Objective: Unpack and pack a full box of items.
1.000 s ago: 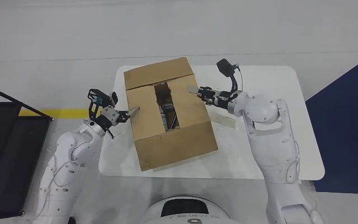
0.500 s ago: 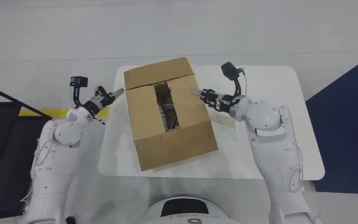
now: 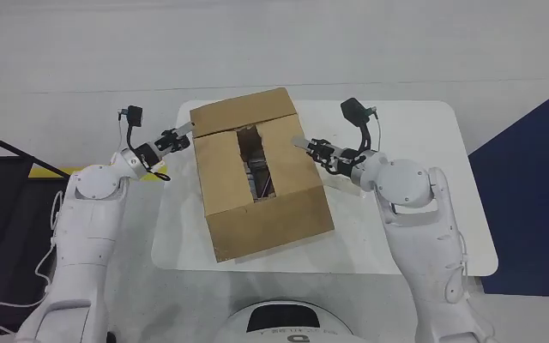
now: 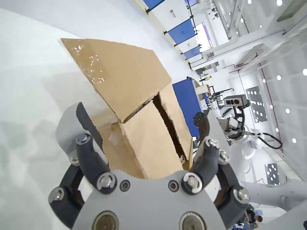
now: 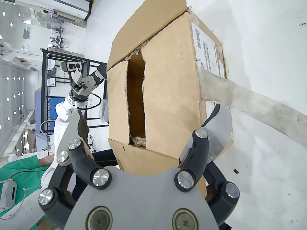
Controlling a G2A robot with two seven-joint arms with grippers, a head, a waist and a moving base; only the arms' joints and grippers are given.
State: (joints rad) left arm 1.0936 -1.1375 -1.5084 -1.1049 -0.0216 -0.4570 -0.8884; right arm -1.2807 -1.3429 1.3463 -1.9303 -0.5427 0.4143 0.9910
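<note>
A brown cardboard box lies on the white table. Its top flaps stand slightly apart, and several items show dimly through the gap. My left gripper is open at the box's far left corner; in the left wrist view the box sits just beyond the gripper, whose fingers are empty. My right gripper is open above the right top flap. In the right wrist view the gripper straddles the box's near edge, with the dark gap ahead.
A pale strip of peeled tape trails from the box's side across the table, by the box's right side. A black rack stands off the table's left. A blue partition stands at the right.
My left arm pulled away from the box's left flap, swung out to the left, then came back to the box's far left corner. My right gripper barely shifted.
</note>
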